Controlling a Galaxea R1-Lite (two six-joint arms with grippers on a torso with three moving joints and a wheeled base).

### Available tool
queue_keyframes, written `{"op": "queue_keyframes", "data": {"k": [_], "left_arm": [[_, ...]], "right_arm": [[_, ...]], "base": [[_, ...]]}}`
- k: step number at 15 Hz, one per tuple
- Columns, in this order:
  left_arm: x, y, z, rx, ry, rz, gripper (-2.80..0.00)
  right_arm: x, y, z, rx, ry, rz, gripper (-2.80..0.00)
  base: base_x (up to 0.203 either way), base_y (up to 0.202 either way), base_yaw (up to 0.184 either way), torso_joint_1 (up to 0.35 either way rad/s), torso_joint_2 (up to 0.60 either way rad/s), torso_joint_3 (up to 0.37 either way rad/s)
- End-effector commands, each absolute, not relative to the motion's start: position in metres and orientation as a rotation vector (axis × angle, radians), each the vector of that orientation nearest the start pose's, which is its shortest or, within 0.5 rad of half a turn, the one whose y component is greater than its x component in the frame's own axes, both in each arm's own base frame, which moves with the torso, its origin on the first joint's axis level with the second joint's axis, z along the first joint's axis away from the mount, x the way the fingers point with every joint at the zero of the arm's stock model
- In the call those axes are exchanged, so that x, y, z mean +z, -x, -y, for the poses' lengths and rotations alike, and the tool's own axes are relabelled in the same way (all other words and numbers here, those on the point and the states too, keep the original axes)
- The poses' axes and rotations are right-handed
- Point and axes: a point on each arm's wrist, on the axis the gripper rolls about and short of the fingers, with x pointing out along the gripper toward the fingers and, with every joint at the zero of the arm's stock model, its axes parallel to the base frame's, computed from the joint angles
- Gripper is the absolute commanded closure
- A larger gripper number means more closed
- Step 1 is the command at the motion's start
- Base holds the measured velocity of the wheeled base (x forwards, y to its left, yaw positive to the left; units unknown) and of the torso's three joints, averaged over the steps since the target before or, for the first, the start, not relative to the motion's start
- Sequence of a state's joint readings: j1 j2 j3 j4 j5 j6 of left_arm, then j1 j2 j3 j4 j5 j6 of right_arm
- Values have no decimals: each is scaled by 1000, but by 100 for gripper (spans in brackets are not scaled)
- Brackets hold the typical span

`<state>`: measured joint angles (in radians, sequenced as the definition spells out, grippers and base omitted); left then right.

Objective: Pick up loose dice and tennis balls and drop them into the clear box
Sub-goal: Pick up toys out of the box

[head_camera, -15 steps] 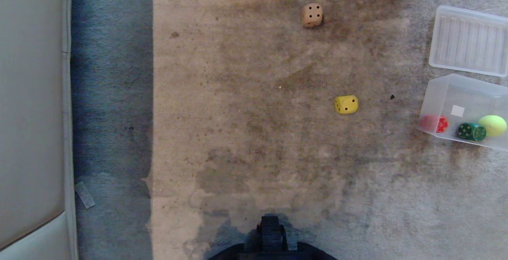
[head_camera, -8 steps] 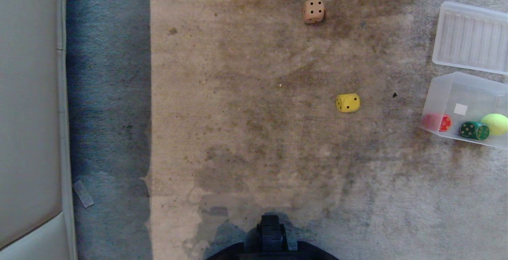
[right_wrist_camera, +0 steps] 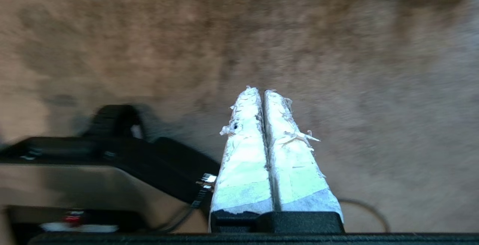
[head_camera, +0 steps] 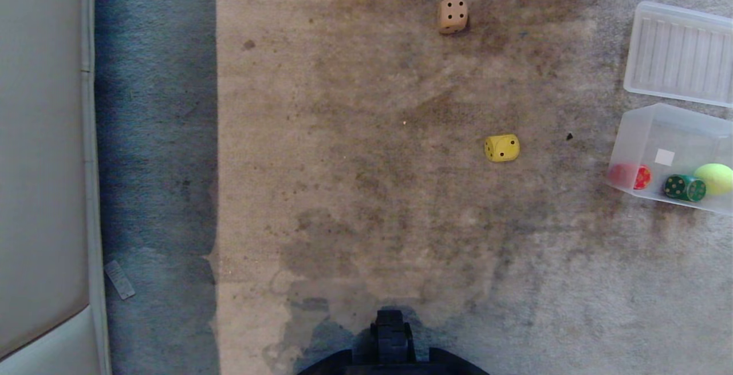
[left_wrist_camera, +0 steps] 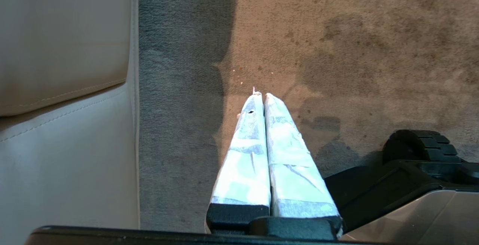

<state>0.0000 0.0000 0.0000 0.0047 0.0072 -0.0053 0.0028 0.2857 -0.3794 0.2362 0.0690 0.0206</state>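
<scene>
Since neither arm shows in the head view, both claws are read from the wrist views: left claw is clenched on nothing, taped fingers pressed together, hanging over tan carpet near the grey strip beside a pale leather seat, parked by the look of it. Right claw is likewise clenched and empty, over stained tan carpet beside the robot's dark base; its view is smeared, so prob. the arm is in motion.

The small yellow rounded-corner die w/ dark pips sits loose on the carpet, mid-floor, near the clear translucent plastic box but apart from it. The tan die of the same build lies further off, well apart from both. Cubes, so no real long axis; yellow one shows a two-pip face up, tan one a four-pip face, both sitting a bit askew to the box walls.

The box lies at the right edge w/ a red die, a green die and a fuzzy yellow-green tennis ball already inside, opening apparently up. Its flat ribbed translucent lid rests just beyond, off the box, leaving the mouth free for drops.
</scene>
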Motion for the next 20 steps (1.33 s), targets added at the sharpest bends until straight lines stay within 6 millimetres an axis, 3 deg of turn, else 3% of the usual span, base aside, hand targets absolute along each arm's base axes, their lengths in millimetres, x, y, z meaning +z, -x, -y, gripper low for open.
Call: {"op": "queue_keyframes", "data": {"k": [1, 3, 5, 7, 11, 13, 16, 17, 20], "left_arm": [[75, 23, 0, 8, 6, -5, 0], [75, 23, 0, 8, 6, -5, 0], [75, 23, 0, 8, 6, -5, 0], [75, 23, 0, 8, 6, -5, 0], [75, 23, 0, 8, 6, -5, 0], [75, 23, 0, 8, 6, -5, 0], [75, 23, 0, 8, 6, -5, 0], [75, 23, 0, 8, 6, -5, 0], [75, 23, 0, 8, 6, -5, 0]], "right_arm": [[187, -29, -2, 81, -50, -347, 0], [201, -81, -3, 98, -89, -476, 0], [197, -142, -5, 111, -111, -544, 0], [181, -202, -11, 139, -120, -555, 0], [141, -285, -35, 219, -118, -496, 0], [140, -315, -47, 257, -125, -370, 0], [157, -320, -53, 282, -133, -265, 0], [157, -320, -53, 282, -133, -265, -280], [160, -324, -66, 352, -43, -256, -280]], "base": [[0, 0, 0, 0, 0, 0], [0, 0, 0, 0, 0, 0], [0, 0, 0, 0, 0, 0], [0, 0, 0, 0, 0, 0], [0, 0, 0, 0, 0, 0], [0, 0, 0, 0, 0, 0], [0, 0, 0, 0, 0, 0], [0, 0, 0, 0, 0, 0], [0, 0, 0, 0, 0, 0]]}}
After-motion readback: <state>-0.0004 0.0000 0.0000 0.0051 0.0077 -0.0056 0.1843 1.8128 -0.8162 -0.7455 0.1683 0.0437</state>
